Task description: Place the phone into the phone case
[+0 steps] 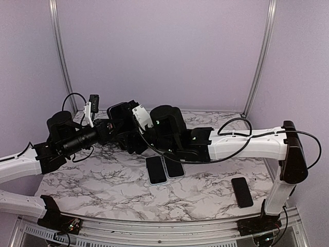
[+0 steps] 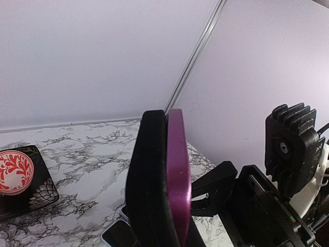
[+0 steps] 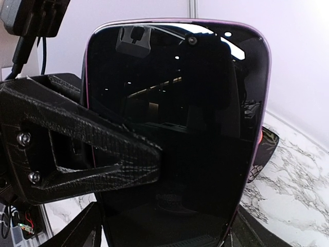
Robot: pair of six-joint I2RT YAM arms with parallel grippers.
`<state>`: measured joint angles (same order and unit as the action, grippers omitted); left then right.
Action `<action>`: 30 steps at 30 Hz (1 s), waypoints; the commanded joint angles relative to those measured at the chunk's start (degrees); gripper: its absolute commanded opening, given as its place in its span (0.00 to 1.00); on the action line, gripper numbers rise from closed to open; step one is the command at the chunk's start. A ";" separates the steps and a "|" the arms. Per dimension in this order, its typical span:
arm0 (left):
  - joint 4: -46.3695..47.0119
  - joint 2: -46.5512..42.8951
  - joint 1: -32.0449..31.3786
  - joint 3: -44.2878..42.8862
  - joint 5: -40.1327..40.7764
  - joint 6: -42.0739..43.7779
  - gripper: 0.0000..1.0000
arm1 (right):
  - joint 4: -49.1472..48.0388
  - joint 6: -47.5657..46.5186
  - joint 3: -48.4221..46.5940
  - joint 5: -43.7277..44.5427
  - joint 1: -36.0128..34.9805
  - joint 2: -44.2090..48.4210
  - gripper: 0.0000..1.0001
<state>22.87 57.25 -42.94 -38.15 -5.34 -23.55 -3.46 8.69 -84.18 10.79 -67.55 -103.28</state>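
The phone (image 3: pixel 175 128), with a black screen and a purple rim, stands upright in the air between both arms (image 1: pixel 117 115). My right gripper (image 3: pixel 167 234) is shut on its two long sides, one finger (image 3: pixel 85 229) showing at each lower corner. My left gripper (image 1: pixel 109 128) is shut across its thickness, with one black finger (image 3: pixel 103 149) lying over the screen. The left wrist view shows the phone's purple edge (image 2: pixel 178 175) with a black slab flat against it. A black tray with a red and white floral bowl on it lies on the marble behind the phone (image 3: pixel 263 149).
Three other phones lie on the marble table (image 1: pixel 205 200): two side by side in front of the grippers (image 1: pixel 156 170) (image 1: pixel 174 167) and one at the front right (image 1: pixel 241 191). The right arm's body (image 2: pixel 290 149) fills the right of the left wrist view. Purple walls and metal posts (image 1: pixel 259 56) close the back.
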 commanded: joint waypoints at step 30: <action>3.35 -7.37 -5.75 2.73 -27.44 24.52 0.00 | -1.65 -11.42 7.20 -49.29 9.11 15.38 0.71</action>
<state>21.23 50.54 -48.45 -35.27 -31.03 -0.97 -7.90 -3.20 -73.95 -32.36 -58.06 -86.63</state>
